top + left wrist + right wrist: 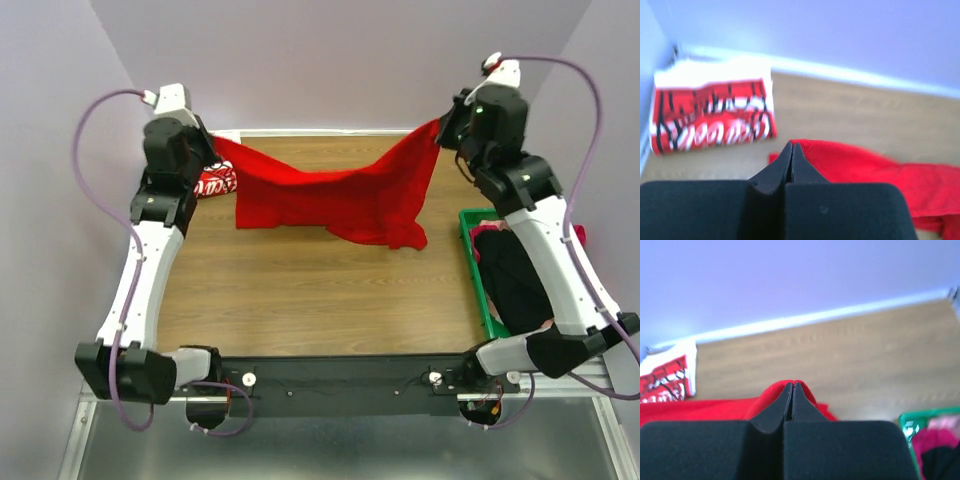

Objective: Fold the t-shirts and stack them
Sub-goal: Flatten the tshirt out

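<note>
**1. Left gripper** (791,147). Raised at 10 o'clock over the table (300,300), its jaws pressed together on one upper corner of the plain red t-shirt (330,195).

**2. Printed t-shirt** (214,183). Folded flat on the table at 10 o'clock, just beside the left gripper and near the back wall. It is probably set aside there as the base of the stack. It carries white script on red with a white edge, too blurred to read with certainty.

**3. Plain red t-shirt.** Strung between both grippers from 11 to 1 o'clock, sagging in the middle with its lower part on the table. It appears to be held by two corners so it can be spread flat for folding. No label shows.

**4. Right gripper** (792,387). At 2 o'clock, its jaws clamped on the opposite corner.

**5. Green crate** (478,275). At 3 o'clock on the table's right edge, holding dark and pink cloth. The right arm partly hides it.
</note>
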`<act>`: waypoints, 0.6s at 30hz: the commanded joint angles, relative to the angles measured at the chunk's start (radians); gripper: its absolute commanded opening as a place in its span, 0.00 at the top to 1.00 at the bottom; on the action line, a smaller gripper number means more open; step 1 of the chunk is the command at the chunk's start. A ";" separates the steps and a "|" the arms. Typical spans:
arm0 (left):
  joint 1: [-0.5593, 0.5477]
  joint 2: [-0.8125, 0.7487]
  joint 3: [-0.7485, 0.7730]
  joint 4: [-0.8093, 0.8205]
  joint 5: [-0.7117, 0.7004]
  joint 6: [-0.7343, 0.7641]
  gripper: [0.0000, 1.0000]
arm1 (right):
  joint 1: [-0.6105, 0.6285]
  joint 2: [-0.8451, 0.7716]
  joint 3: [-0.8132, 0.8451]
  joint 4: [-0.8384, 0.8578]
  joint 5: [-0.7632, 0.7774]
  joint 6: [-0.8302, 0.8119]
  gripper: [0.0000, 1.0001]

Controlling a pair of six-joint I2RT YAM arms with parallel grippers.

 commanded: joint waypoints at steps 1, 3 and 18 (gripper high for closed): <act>0.005 -0.099 0.138 0.042 -0.002 -0.017 1.00 | -0.001 -0.015 0.186 0.037 0.001 -0.181 1.00; 0.005 -0.163 0.188 0.077 0.001 0.026 1.00 | -0.001 -0.044 0.256 0.084 -0.086 -0.238 1.00; 0.005 -0.334 0.351 0.139 -0.094 0.173 1.00 | -0.003 -0.026 0.595 0.218 -0.182 -0.340 1.00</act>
